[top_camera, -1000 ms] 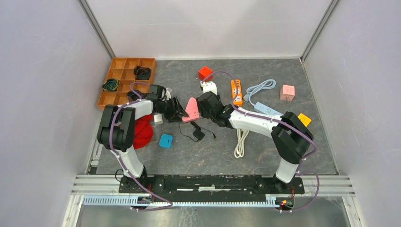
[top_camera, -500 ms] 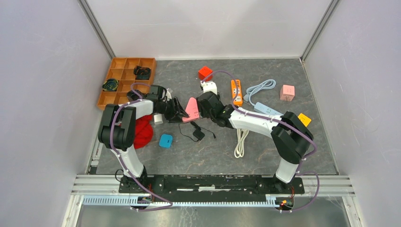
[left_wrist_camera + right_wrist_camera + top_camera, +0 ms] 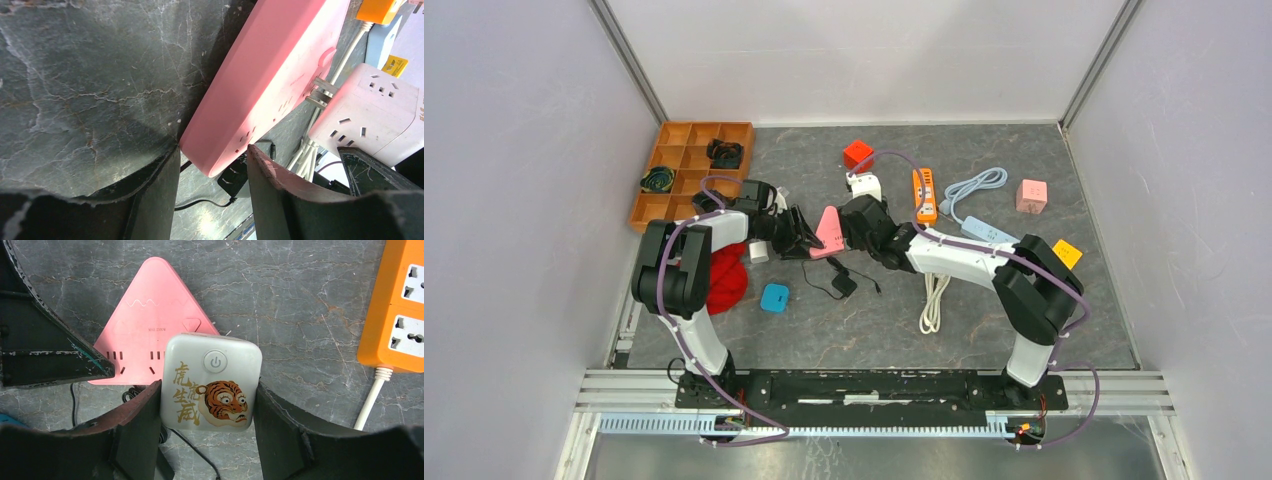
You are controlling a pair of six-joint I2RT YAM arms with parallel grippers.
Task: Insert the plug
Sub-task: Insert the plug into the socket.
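Observation:
A pink triangular power strip (image 3: 829,232) lies at the table's middle; it also shows in the left wrist view (image 3: 270,75) and the right wrist view (image 3: 152,335). My left gripper (image 3: 802,238) is shut on its near corner, both fingers (image 3: 155,195) touching it. My right gripper (image 3: 861,226) is shut on a white cube plug with a tiger print (image 3: 211,385), held against the strip's socket edge. In the left wrist view the cube (image 3: 370,115) shows bare metal prongs (image 3: 319,92) reaching into the strip's side.
A wooden compartment tray (image 3: 686,170) stands at the back left. A red cube (image 3: 857,153), an orange power strip (image 3: 924,194), a blue strip (image 3: 989,232) and a pink cube (image 3: 1031,195) lie behind. A black adapter (image 3: 842,283), white cable (image 3: 934,300), red cloth (image 3: 726,275) and blue block (image 3: 774,297) lie nearer.
The right arm's elbow has shifted slightly left. The plug, the pink strip and the left gripper stay where they were.

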